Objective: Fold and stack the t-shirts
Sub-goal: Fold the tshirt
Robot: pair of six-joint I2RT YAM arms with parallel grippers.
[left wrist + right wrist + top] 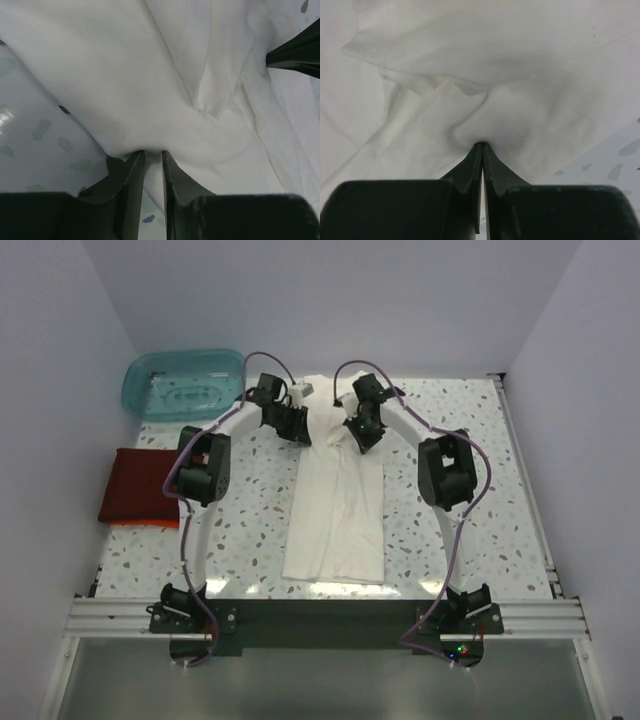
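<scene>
Two tools work on the far half of one cream-white t-shirt (335, 510). It lies lengthwise down the middle of the speckled surface (250, 520), folded into a long narrow band. Its near hem is flat and square, close to the arm bases. Its far half is rumpled under the tools.

Left tool (297, 430): it sits at the band's left edge, about a third of the way down from the far end. In the wrist view its tips (152, 155) stand a narrow slit apart, with a bunched fold of the white cloth (150, 75) caught between them. The fingers (132, 180) pinch the shirt's edge just above the surface. The cloth pulls into creases that run away from the grip.

Right tool (360, 435): it sits about a third of the way down too, a little right of the band's centre line. In its wrist view the tips (482, 146) are pressed together on the cloth (495, 50), which puckers to a point right at the tips. Loose folds pile up beyond them. Bare surface (620, 150) shows at lower right.

The two tools are near each other, side by side, both low on the shirt.

Elsewhere, a dark red t-shirt (140, 485) lies as a folded rectangle at the left edge of the surface, well apart from the white one. An orange t-shirt (140, 524) shows only as a thin strip along its near edge, so we cannot tell its fold. A translucent teal plastic tub (185, 380) sits in the far left corner, beyond the red shirt.
</scene>
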